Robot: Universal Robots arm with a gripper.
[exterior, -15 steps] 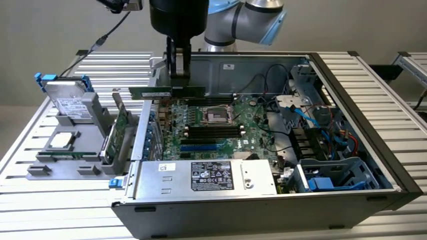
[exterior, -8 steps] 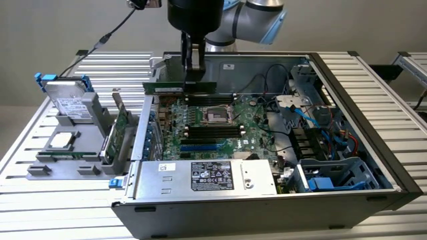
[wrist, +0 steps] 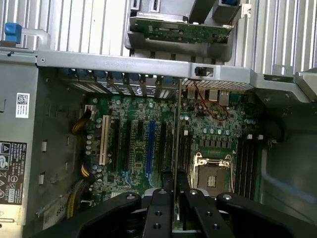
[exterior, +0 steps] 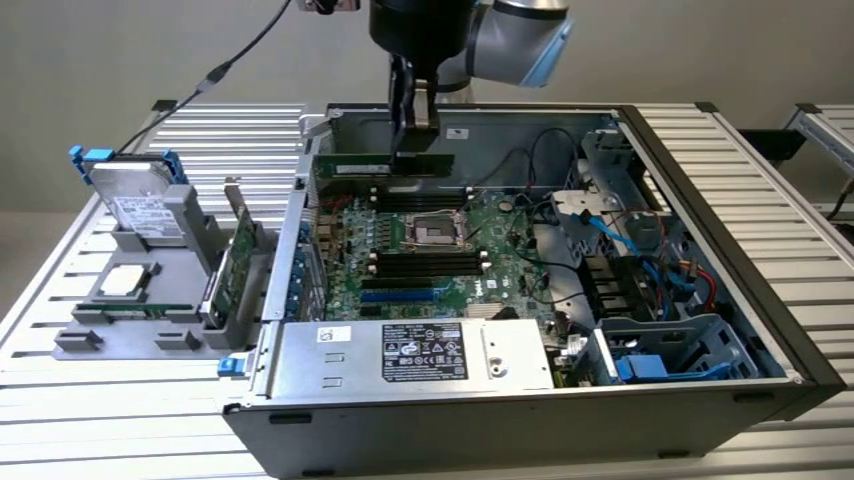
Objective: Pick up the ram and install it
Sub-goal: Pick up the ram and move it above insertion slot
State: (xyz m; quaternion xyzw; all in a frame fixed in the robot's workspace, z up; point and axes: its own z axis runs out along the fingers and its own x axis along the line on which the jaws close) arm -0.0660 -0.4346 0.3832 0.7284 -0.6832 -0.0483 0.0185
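Ram (exterior: 367,165): long, narrow, thin green circuit-board stick, held level and on edge inside the case, over the far part of the motherboard, just beyond the processor socket. Whether it touches a slot cannot be told. In the wrist view it shows edge-on as a thin line (wrist: 178,124) running out from between the fingers.

Pincer (exterior: 416,150): black, two-fingered, on the grey-and-blue arm, clenched on the ram's upper edge towards the end on the exterior view's right; seen also from the wrist (wrist: 174,186).

Open dark metal computer case (exterior: 787,370): lying on its side on the ribbed aluminium tabletop (exterior: 120,420).

Green motherboard (exterior: 454,270): flat in the case, with a square silver processor socket (exterior: 434,232) at its middle.

Silver power supply box with black label (exterior: 414,355): at the case's near side.

Grey plastic holder (exterior: 134,320): on the tabletop at the exterior view's left, beside the case. It carries an upright silver hard drive with blue clips (exterior: 134,200) and a wider green expansion card with metal bracket (exterior: 240,265).
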